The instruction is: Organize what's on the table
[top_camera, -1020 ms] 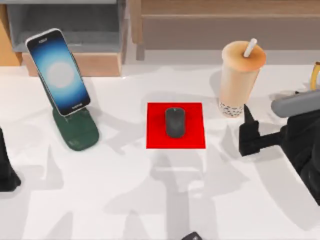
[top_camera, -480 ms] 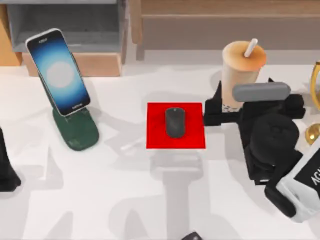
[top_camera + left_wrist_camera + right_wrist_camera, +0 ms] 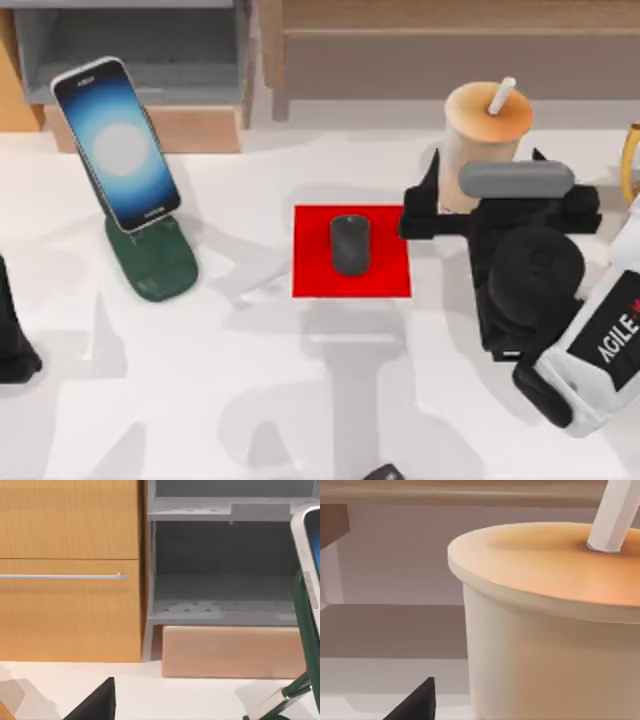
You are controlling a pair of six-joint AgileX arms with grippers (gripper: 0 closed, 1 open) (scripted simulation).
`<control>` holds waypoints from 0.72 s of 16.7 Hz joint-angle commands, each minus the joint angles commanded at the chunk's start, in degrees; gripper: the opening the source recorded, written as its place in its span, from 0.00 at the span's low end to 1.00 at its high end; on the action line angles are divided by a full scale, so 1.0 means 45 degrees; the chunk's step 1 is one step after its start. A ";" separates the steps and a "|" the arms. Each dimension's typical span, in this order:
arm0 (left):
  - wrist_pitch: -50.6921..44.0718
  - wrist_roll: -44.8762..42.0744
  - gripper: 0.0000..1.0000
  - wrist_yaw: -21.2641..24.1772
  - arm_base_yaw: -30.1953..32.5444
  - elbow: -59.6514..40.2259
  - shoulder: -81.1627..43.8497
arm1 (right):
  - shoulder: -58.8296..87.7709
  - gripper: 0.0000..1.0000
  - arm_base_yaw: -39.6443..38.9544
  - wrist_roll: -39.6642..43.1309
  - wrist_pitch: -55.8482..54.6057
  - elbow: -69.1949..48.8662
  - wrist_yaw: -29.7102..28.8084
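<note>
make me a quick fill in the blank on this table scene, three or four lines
1. The dark computer mouse lies on a ____ mat.
2. The smartphone leans on a dark ____ stand.
3. The right gripper has its fingers on either side of the ____ cup with a white straw.
4. The left arm sits parked at the table's ____ edge.

Missing words: red; green; bubble tea; left
</note>
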State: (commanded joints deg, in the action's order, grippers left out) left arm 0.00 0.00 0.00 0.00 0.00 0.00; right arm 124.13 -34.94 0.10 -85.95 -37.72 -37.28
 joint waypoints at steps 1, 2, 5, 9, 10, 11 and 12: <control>0.0000 0.0000 1.00 0.0000 0.0000 0.0000 0.0000 | -0.0039 1.00 0.0059 -0.0002 0.0031 0.0044 0.0023; 0.0000 0.0000 1.00 0.0000 0.0000 0.0000 0.0000 | -0.0025 1.00 0.0074 -0.0002 0.0053 -0.0003 0.0047; 0.0000 0.0000 1.00 0.0000 0.0000 0.0000 0.0000 | 0.0218 1.00 0.0354 0.0005 0.0438 -0.0666 0.0353; 0.0000 0.0000 1.00 0.0000 0.0000 0.0000 0.0000 | 0.0485 1.00 0.0671 0.0011 0.0862 -0.1362 0.0665; 0.0000 0.0000 1.00 0.0000 0.0000 0.0000 0.0000 | 0.0485 1.00 0.0671 0.0011 0.0862 -0.1362 0.0665; 0.0000 0.0000 1.00 0.0000 0.0000 0.0000 0.0000 | 0.0485 1.00 0.0671 0.0011 0.0862 -0.1362 0.0665; 0.0000 0.0000 1.00 0.0000 0.0000 0.0000 0.0000 | 0.0485 1.00 0.0671 0.0011 0.0862 -0.1362 0.0665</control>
State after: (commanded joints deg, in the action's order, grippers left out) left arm 0.00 0.00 0.00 0.00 0.00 0.00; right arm 126.32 -31.92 0.16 -82.07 -43.85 -34.29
